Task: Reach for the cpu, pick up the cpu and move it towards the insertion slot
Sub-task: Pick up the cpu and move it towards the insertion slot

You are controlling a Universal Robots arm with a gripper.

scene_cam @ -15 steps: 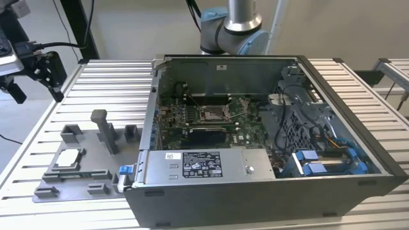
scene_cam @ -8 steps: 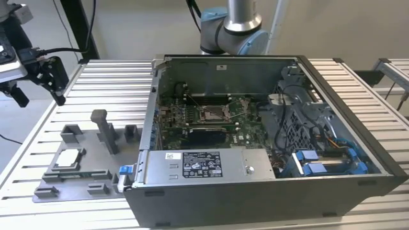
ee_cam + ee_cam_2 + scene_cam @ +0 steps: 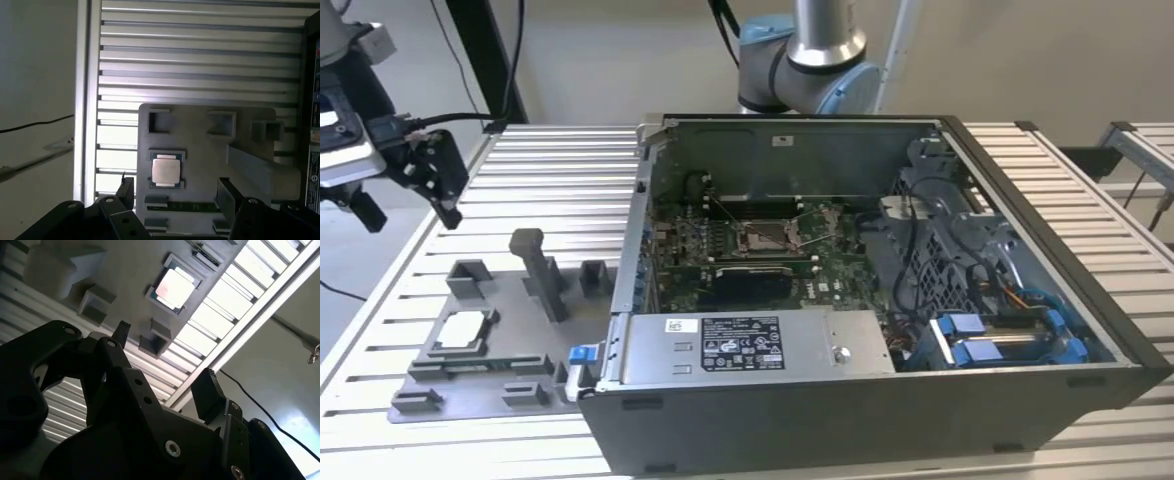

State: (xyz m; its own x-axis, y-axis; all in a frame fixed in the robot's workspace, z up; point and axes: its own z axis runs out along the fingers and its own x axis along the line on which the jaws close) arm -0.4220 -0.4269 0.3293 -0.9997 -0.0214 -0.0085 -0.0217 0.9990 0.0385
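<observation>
The cpu [image 3: 464, 333] is a small silvery square lying flat in a recess of the grey plastic tray [image 3: 520, 345], at the exterior view's left. My gripper [image 3: 410, 212] hangs well above the table, over the tray's far end, apart from the cpu. Both wrist views look down past the black fingers [image 3: 227, 196] at the cpu [image 3: 166, 170] [image 3: 172, 288]. The gripper [image 3: 177, 194] [image 3: 165, 360] is open with nothing between its fingers. The insertion slot [image 3: 767, 236], a shiny metal-framed socket, sits on the board inside the open computer case.
The open computer case [image 3: 1014, 400] takes up the middle and the exterior view's right. Grey posts [image 3: 534, 262] and blocks stand up from the tray. The slatted aluminium table [image 3: 560, 160] ends at an edge [image 3: 82, 100] near the tray. The arm's base [image 3: 801, 60] stands behind the case.
</observation>
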